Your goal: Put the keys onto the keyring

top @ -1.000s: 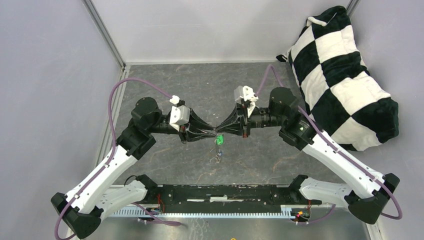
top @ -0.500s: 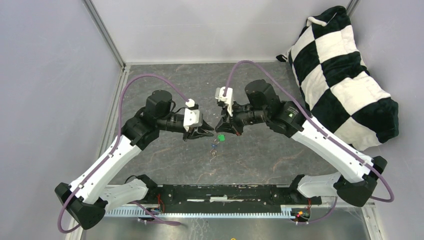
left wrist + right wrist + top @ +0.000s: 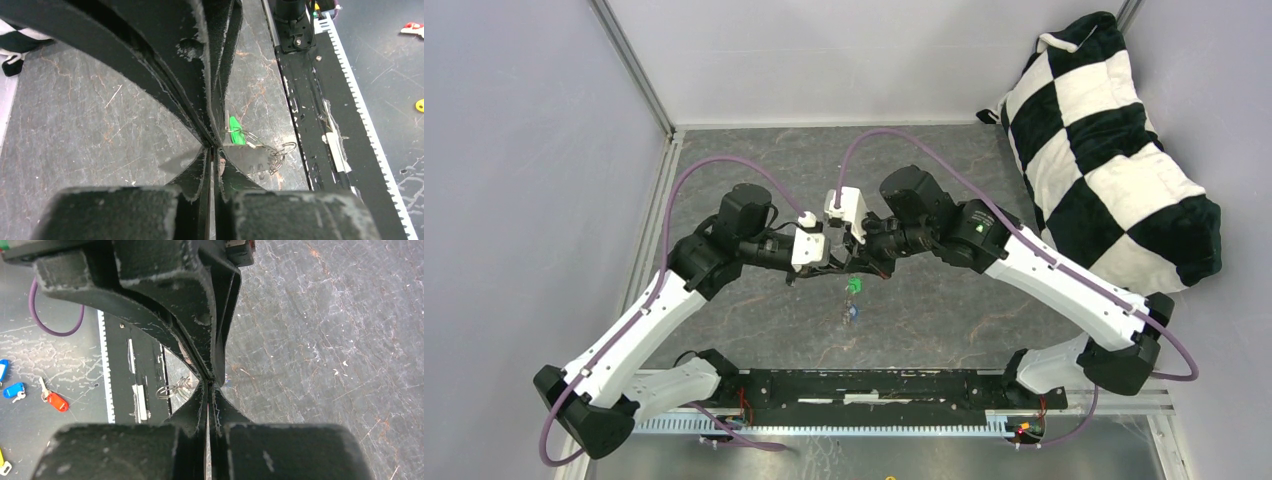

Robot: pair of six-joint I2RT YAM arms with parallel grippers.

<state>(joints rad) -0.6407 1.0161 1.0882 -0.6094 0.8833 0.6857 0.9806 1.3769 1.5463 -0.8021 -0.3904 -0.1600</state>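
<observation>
Both the left gripper and right gripper are pinched together tip to tip, apparently on the keyring, with the green key dangling just below, so threading seems under way and next needs the blue key confirmed on.

No legible text, label, brand, number or sign found in any view. In the right wrist view, the red key tag and the blue key tag lying beyond the surface's edge are too small for any marking to be read. The white strips on the black rail in the left wrist view likewise show nothing readable.
</observation>
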